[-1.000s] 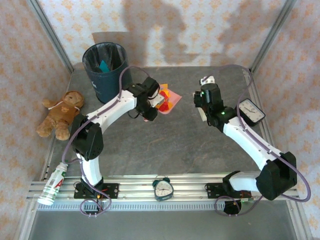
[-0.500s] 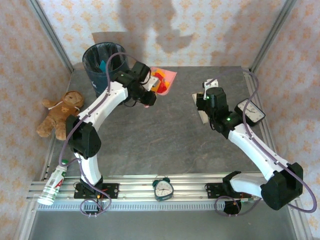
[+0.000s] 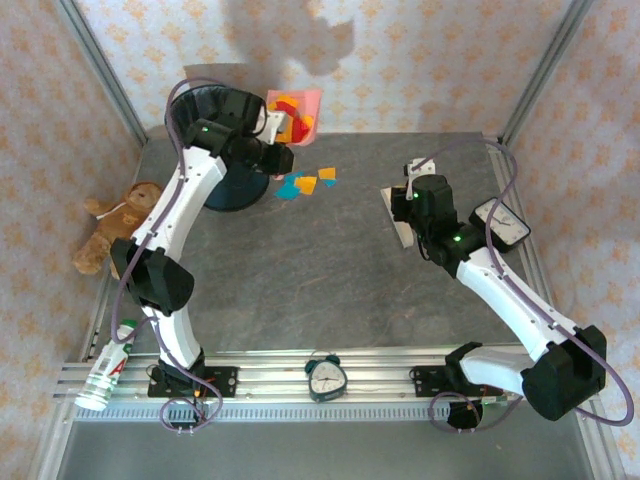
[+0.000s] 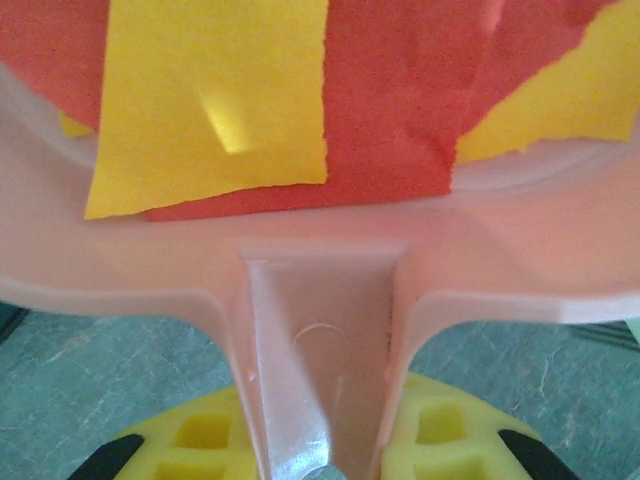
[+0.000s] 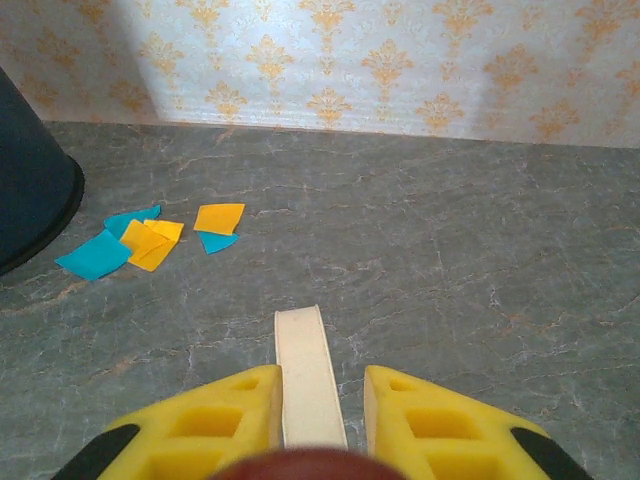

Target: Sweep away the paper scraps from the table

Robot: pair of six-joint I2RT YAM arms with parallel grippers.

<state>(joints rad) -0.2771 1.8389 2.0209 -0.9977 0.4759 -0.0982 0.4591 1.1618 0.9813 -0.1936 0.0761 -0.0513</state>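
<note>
The table (image 3: 330, 290) was mostly bare dark stone by this point, so the sweeping looked well advanced but not finished. The left arm (image 3: 175, 215) reached far back toward the dark bin (image 3: 228, 188) in the table's far left corner, while the right arm (image 3: 500, 285) hung over the right half of the surface. The pink dustpan (image 3: 298, 108) was held up in the air just to the right of the bin's mouth. Whether it was truly over the opening could not be told from above. The left gripper (image 4: 320, 450) was pinched tight on the dustpan's handle, its yellow fingers pressed against either side. The right gripper (image 5: 315, 400) was clamped on a dark red rounded handle (image 5: 305, 370), probably the brush's, though its working end was hidden. Of the paper scraps (image 4: 380, 110), a red and yellow batch lay in the pan, not yet tipped out. A small cluster of teal and yellow-orange pieces (image 5: 150, 240) lay on the table beside the bin's base, well apart from the right gripper. By my judgement two things remained: emptying the pan into the bin, then gathering that last cluster.
</note>
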